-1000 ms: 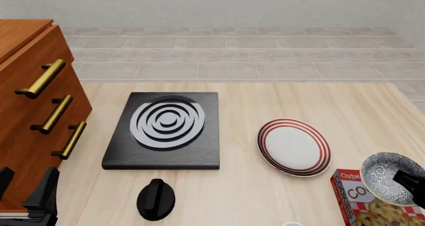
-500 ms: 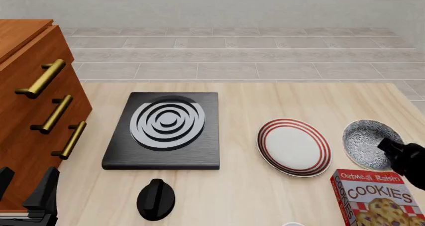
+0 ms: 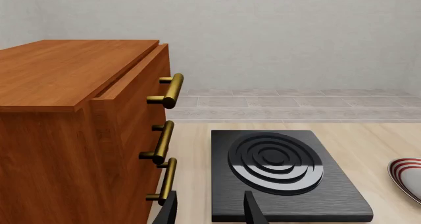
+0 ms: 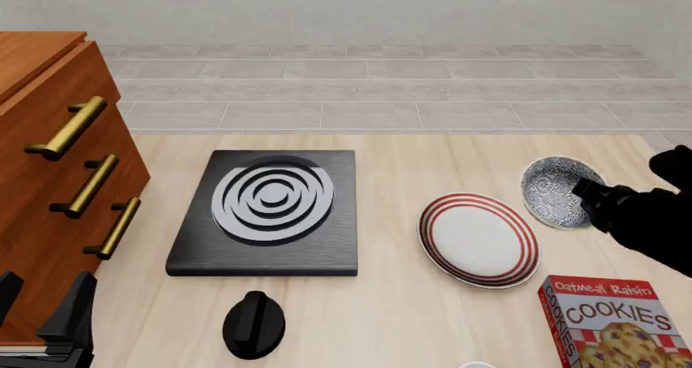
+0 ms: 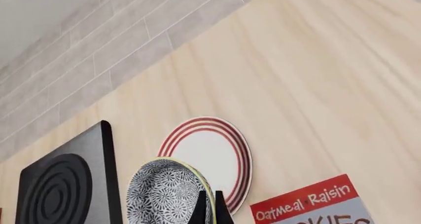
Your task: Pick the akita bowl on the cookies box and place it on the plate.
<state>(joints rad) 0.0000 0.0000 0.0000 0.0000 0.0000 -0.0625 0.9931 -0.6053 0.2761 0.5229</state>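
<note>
Front view: right hand (image 4: 589, 194) gripping akita bowl (image 4: 553, 191)

Speckled grey-white akita bowl (image 4: 557, 191), red-ringed white plate (image 4: 478, 239) (plain centre), red checkered cookies box (image 4: 614, 323), black stove (image 4: 267, 212).

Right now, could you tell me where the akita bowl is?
In the front view, the akita bowl is held tilted in the right gripper, just right of the plate and beyond the cookies box.

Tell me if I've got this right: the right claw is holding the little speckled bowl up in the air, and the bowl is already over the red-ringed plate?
Not quite. The right gripper does hold the akita bowl up, but the front view shows it beside the plate, off its far right edge, not over it.
</note>
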